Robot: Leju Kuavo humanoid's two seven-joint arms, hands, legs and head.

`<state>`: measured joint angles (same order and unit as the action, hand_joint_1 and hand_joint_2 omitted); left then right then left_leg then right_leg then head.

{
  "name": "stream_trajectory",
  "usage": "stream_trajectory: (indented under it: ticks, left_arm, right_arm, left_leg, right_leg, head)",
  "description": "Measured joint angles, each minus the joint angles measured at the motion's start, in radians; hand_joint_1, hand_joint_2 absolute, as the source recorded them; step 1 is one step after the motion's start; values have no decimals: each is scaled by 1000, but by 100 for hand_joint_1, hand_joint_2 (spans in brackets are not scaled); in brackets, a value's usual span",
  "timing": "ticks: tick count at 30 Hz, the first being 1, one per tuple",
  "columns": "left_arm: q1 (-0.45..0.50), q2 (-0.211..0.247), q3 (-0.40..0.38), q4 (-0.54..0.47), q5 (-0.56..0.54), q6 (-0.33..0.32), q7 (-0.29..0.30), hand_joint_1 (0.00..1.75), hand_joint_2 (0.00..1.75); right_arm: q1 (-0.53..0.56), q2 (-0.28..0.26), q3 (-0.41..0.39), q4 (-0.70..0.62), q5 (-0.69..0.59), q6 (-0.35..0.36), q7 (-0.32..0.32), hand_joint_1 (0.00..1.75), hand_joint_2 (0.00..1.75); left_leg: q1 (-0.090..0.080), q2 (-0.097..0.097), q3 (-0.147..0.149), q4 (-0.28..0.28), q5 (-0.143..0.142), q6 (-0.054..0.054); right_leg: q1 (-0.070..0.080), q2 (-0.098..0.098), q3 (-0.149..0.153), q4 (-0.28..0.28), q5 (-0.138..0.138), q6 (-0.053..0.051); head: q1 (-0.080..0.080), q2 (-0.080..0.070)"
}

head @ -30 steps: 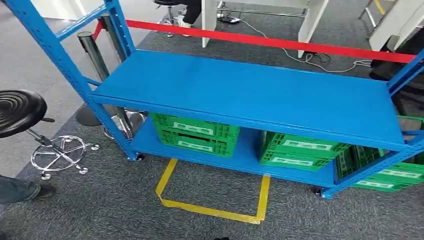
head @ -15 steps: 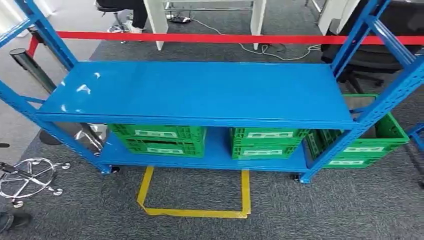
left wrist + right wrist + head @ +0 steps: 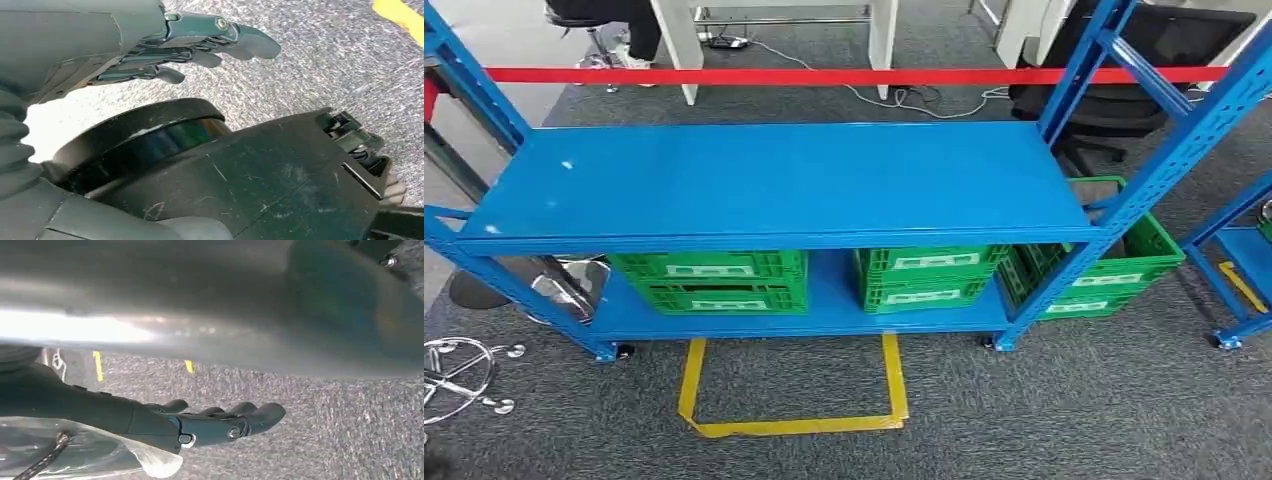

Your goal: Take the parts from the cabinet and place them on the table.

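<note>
Nearest, the left hand and right hand hang over grey carpet, fingers loosely extended, holding nothing. Yellow floor tape marks a bay before the blue cabinet. Green crates on its lower shelf presumably hold the parts, which cannot be seen; the crates look rigid, best gripped at their rims. A red barrier lies beyond.

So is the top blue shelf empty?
Yes, empty: the shelf shows only bare blue surface. The green crates sit below it.
</note>
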<state>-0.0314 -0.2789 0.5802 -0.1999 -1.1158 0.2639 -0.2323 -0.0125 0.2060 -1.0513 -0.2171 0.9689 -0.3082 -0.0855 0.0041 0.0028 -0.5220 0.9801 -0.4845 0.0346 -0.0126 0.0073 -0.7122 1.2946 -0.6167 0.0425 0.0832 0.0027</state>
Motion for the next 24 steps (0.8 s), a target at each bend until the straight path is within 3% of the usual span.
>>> stream_trajectory:
  ticks: [1, 2, 4, 5, 6, 7, 8, 9, 10, 14, 20, 22, 23, 24]
  left_arm:
    - [0, 0, 0, 0, -1, 3, 0, 0, 0]
    - [0, 0, 1, 0, -3, 10, 0, 0, 0]
    - [0, 0, 2, 0, -5, 15, 3, 0, 0]
    - [0, 0, 2, 0, -6, 17, 5, 0, 0]
    - [-1, 1, 3, 0, -6, 20, 6, 0, 175]
    - [-1, 1, 5, 0, -6, 22, 9, 0, 175]
    - [-1, 2, 7, 0, -6, 25, 10, 0, 175]
    - [-1, 2, 8, 0, -6, 29, 10, 0, 175]
    - [-1, 3, 9, 0, -6, 31, 13, 0, 175]
    - [-3, 3, 11, 0, -5, 40, 33, 0, 175]
    - [-3, 3, 12, 0, -4, 40, 36, 0, 175]
    - [-5, 2, 15, 0, -2, 41, 49, 0, 175]
    - [-6, 2, 18, 0, -15, 56, 53, 0, 175]
    - [-4, 0, 18, 0, -26, 63, 43, 0, 0]
  right_arm:
    - [1, 0, 0, 0, 2, 0, -1, 0, 0]
    - [3, 0, 0, 0, 6, -2, -1, 0, 0]
    - [2, 0, 0, 0, 10, -18, 5, 0, 0]
    - [-1, 1, 0, 0, 10, -28, 5, 0, 0]
    - [-4, 3, 0, 0, 9, -33, 5, 0, 0]
    - [-5, 5, 0, 0, 9, -40, 5, 0, 0]
    - [-4, 6, 0, 0, 9, -42, 5, 0, 0]
    - [-4, 6, 0, 0, 9, -44, 3, 0, 175]
    - [-3, 7, 0, 0, 8, -44, -2, 0, 175]
    - [-5, 9, 0, 0, 9, -40, -14, 0, 175]
    - [-5, 10, 0, 0, 11, -40, -14, 0, 175]
    - [-5, 10, 0, 0, 20, -45, -17, 0, 175]
    - [-5, 10, 2, 0, 37, -84, -48, 0, 175]
    - [-4, 10, 7, 0, 69, -84, -55, 0, 0]
  left_leg:
    - [0, 6, 0, 1, 0, 0]
    - [0, 9, 1, 1, -1, -1]
    - [1, 10, 2, 6, -5, -7]
    - [-1, 11, 2, 10, -7, -13]
    - [-7, 11, -3, 15, -12, -19]
    - [-8, 12, -2, 13, -9, -23]
    - [-9, 12, -2, 18, -16, -13]
    - [-9, 11, -4, 18, -8, 11]
    - [-10, 11, -3, 17, -9, 17]
    - [-7, 11, 0, 9, -5, 10]
    - [-7, 11, 0, 9, -5, 10]
    - [-6, 11, 1, 6, -4, 4]
    - [-4, 11, 2, 2, -2, -27]
    - [-4, 11, 2, 2, -2, -31]
  right_leg:
    - [-1, -1, 4, -1, 14, 3]
    - [-2, -3, 32, -49, 48, 4]
    - [-5, -11, 130, -224, 127, 3]
    - [-5, -18, 165, -290, 114, 2]
    - [-1, -13, 173, -295, 117, -9]
    - [-2, -11, 173, -294, 118, -13]
    - [-5, -12, 173, -298, 122, -10]
    - [-4, -12, 173, -298, 122, -10]
    - [-3, -12, 174, -298, 122, -10]
    - [2, -12, 173, -296, 120, -18]
    - [2, -12, 173, -296, 120, -18]
    - [3, -13, 173, -296, 119, -22]
    - [4, -12, 171, -294, 119, -24]
    - [4, -12, 171, -293, 118, -25]
  head:
    - [0, 0]
    - [0, 0]
    - [0, 0]
    - [0, 0]
    - [1, 0]
    - [-3, 0]
    - [-2, 0]
    - [-3, 0]
    - [-2, 0]
    - [-2, 0]
    - [-2, 0]
    - [-2, 0]
    - [-2, 0]
    - [-2, 0]
